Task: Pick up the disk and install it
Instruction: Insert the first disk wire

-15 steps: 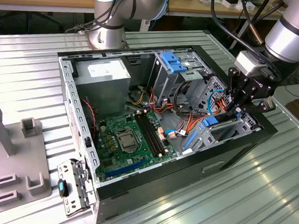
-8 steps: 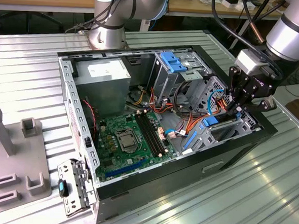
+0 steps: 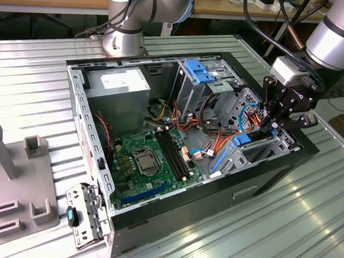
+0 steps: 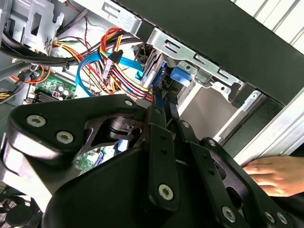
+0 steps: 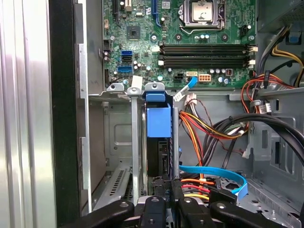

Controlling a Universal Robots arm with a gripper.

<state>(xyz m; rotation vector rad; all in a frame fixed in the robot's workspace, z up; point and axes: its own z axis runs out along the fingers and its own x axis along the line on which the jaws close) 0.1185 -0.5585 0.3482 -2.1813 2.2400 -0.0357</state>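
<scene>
We see the gripper lowered into the open computer case, at the corner farthest from the power supply. Its jaws are clenched on the edge of the disk, which stands on edge in the metal drive bay. The disk lies straight ahead of the jaws, its long axis running away from them toward the motherboard. A person's hand rests just outside the case wall.

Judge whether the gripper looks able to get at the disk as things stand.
Probably yes: the gripper is already down at the disk, which stands on edge in its bay, jaws closed on its near end, cables lying beside it.
</scene>
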